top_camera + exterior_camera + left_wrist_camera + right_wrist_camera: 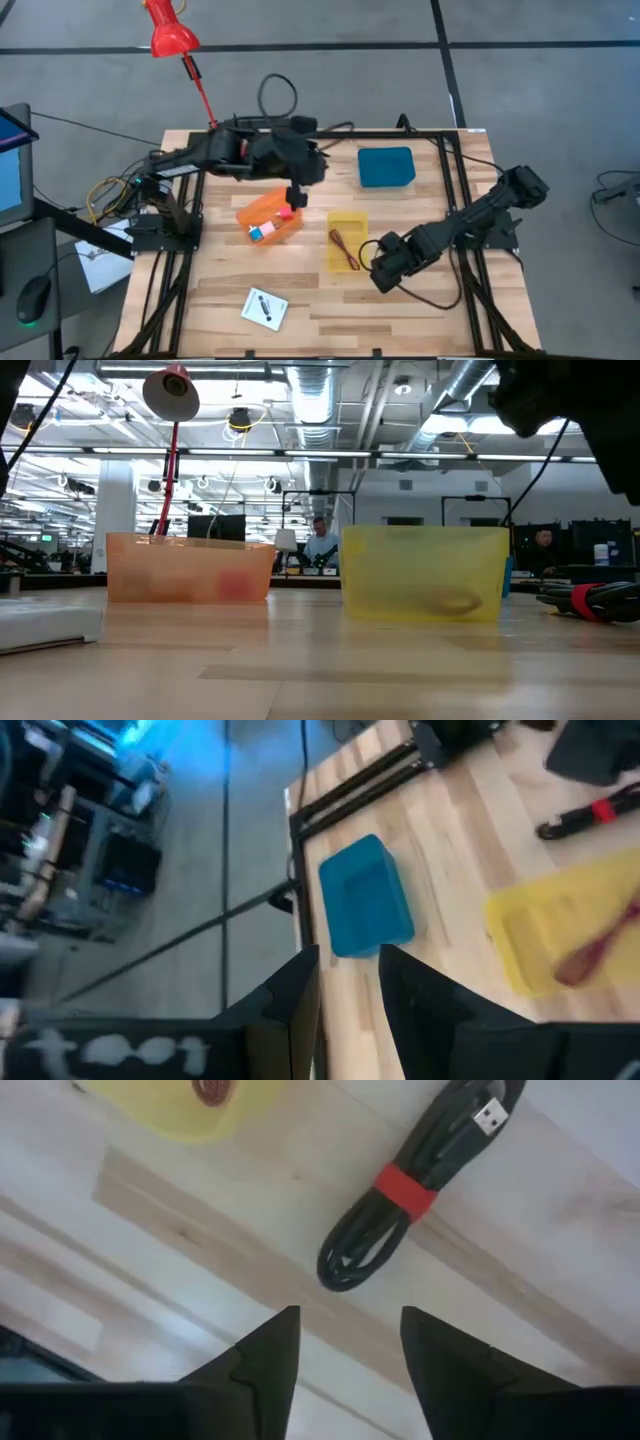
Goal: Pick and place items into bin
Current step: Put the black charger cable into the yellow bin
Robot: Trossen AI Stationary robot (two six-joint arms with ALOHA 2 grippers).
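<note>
An orange bin (268, 218) holds a pink cube (286, 212) and a blue-and-white cube (256, 234). A yellow bin (347, 240) beside it holds a maroon cord (344, 250). My left gripper (296, 197) hangs open over the orange bin's far right corner, with nothing between its fingers (400, 995). My right gripper (384, 272) is open just right of the yellow bin, above a black cable bundle with a red band (405, 1190) that lies flat on the table. A white card with a black mark (264, 308) lies near the table's near edge.
A blue bin (386, 167) stands toward the far edge, right of the left arm. Black frame rails (455, 215) run along the table's sides. A red lamp (172, 30) rises beyond the far left corner. Bare wood lies between the card and the bins.
</note>
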